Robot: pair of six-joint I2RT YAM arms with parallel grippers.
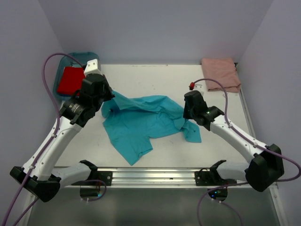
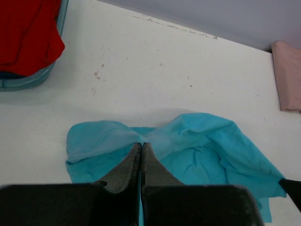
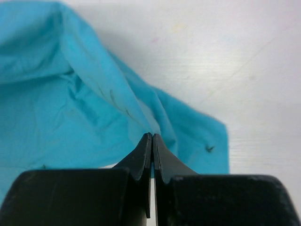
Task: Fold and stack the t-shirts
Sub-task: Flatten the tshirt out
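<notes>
In the upper left of the overhead view, the red t-shirt [image 1: 71, 80] lies bunched in the blue tub [image 1: 83, 56]. Just right of it, the left claw [image 2: 142, 146] is clenched on the left edge of the turquoise t-shirt [image 1: 141, 123], with a pinch of cloth drawn into its tips. That t-shirt lies crumpled and spread across the middle of the white table [image 1: 150, 77]. At its right edge, the right claw [image 3: 152, 137] is clamped tight on a raised ridge of the same cloth. The pink t-shirt [image 1: 221, 73] sits folded in the upper right corner of the table, well apart from the others.
</notes>
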